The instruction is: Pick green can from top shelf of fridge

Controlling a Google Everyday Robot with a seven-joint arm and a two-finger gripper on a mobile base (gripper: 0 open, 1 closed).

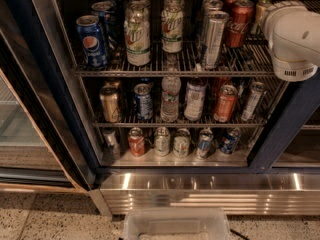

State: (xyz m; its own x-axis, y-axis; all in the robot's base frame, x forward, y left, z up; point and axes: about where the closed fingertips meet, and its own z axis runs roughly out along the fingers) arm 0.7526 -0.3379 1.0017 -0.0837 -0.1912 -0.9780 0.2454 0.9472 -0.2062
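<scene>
The fridge (280,129) has a dark blue frame and stands open in front of me. On its top shelf (170,70), a silvery wire rack, a slim tall silvery-grey can (213,34) stands upright right of centre, between a pale can and the red Coca-Cola can (239,24). A white rounded arm housing (292,39) hangs at the upper right, right of the Coca-Cola can and in front of the shelf's right end. The gripper itself shows only in part, at the upper right.
A blue Pepsi can (91,41) and pale cans with green-and-red logos (137,36) stand left on the top shelf. Two lower racks (175,121) hold cans and bottles. A ribbed steel base panel (210,194), a clear plastic bin (175,226) and the open door (30,134) are nearby.
</scene>
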